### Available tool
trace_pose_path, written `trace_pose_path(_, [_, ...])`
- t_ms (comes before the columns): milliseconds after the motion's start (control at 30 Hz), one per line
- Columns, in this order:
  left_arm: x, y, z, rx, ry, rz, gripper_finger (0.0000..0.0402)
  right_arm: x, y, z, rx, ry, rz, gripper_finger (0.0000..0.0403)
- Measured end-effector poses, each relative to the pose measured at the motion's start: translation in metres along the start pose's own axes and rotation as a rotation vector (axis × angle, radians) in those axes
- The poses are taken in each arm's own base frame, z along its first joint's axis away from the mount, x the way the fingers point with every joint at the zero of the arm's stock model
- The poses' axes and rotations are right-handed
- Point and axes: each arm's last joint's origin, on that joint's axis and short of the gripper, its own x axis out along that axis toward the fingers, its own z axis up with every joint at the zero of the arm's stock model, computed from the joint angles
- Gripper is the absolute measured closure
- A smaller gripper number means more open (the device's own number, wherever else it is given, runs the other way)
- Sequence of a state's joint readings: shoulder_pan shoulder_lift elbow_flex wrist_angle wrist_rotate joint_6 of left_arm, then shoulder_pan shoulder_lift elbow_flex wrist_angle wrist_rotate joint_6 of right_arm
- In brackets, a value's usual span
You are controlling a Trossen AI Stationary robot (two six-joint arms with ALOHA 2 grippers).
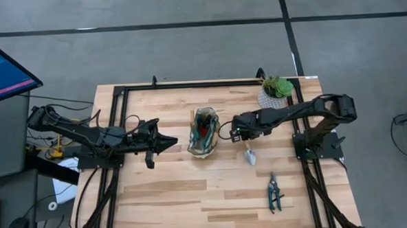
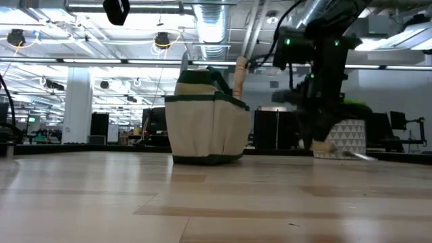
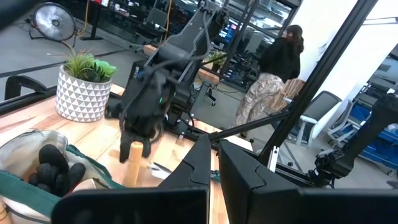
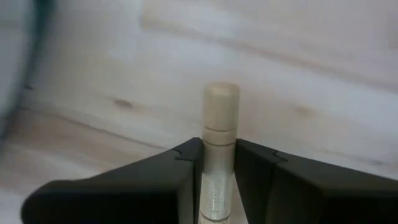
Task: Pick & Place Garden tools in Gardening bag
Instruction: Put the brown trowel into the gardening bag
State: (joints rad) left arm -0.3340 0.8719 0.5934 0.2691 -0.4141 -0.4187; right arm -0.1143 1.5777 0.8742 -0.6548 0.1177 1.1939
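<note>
I see the right gripper (image 1: 240,134) just beside the bag (image 1: 203,132), on its right side, above the table (image 1: 165,191). It is clenched on a trowel (image 1: 249,153). In the right wrist view the wooden handle (image 4: 219,149) stands between the two dark fingers (image 4: 168,177) and both touch it. In the high view the silver blade of this trowel points toward the near edge of the table. In the low view the blade end is at or just above the table top; I cannot tell if it touches.

The bag stands upright near the middle of the table. Inside it I see something red and black (image 1: 203,128), and one wooden handle (image 2: 239,77) sticks up from its right side in the low view. From the left wrist view a black glove (image 3: 50,165) lies in the open bag.

The shears (image 1: 273,192) lie flat on the table, well apart from the bag, toward the near right corner.

The left gripper (image 1: 170,141) waits just left of the bag, pointing at it. Its fingers are together, holding nothing.

A plant (image 1: 277,91) in a white pot stands at the far right corner. In the left wrist view a person (image 3: 273,78) is in the room behind the table.
</note>
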Motion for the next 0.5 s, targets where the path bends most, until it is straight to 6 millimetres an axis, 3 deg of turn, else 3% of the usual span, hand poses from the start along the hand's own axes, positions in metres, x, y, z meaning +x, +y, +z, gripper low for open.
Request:
trace_pose_path(167, [0.0,0.0,0.0,-0.004,0.0,0.0,0.04,-0.035,-0.001,0.008,-0.035,-0.203,0.108,0.0346])
trace_pose_path(333, [0.0,0.0,0.0,-0.008,-0.003,0.004,0.04,-0.08,0.003,0.016,-0.113,-0.555,0.258,0.0346])
trace_pose_path(500, [0.0,0.0,0.0,-0.031,-0.003,0.005,0.04,-0.109,0.016,0.025,-0.369,-0.883,0.3,0.0346])
